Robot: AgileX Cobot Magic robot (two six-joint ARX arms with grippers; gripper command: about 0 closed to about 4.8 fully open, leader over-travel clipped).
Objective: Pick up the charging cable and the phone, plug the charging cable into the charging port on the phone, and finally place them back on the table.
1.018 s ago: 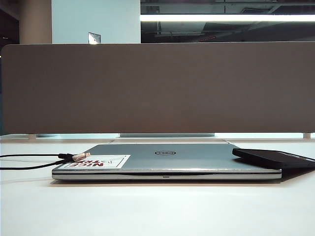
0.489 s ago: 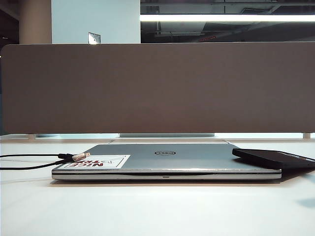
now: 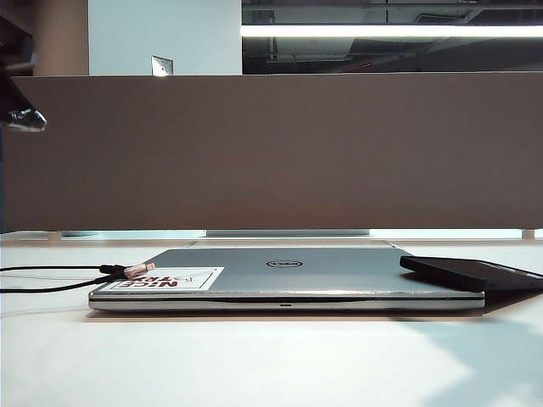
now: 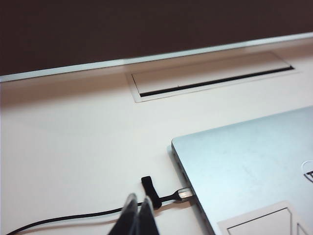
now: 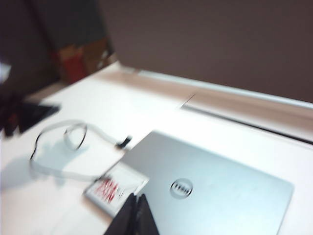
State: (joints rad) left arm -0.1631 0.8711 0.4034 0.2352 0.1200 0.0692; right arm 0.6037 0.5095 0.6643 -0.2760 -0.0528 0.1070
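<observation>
The phone (image 3: 471, 273) is a flat glossy black slab lying on the right end of the closed laptop (image 3: 288, 275). The charging cable (image 3: 51, 280) runs in from the left over the table (image 3: 254, 365). Its silvery connector (image 3: 140, 270) rests at the laptop's left corner. In the left wrist view my left gripper (image 4: 138, 206) hangs shut and empty just short of the cord (image 4: 73, 216), near the connector (image 4: 185, 194). My right gripper (image 5: 136, 199) is shut and empty above the laptop's stickered corner (image 5: 110, 188). The right wrist view is blurred and does not show the phone.
A tall grey-brown divider panel (image 3: 271, 153) closes the back of the table. A cable slot (image 4: 210, 78) is set into the tabletop before it. A dark part of an arm (image 3: 21, 119) shows at the upper left edge of the exterior view.
A dark arm part has come into the exterior view at the upper left. A shadow has spread over the table at the lower right. Phone, cable and laptop have not moved.
</observation>
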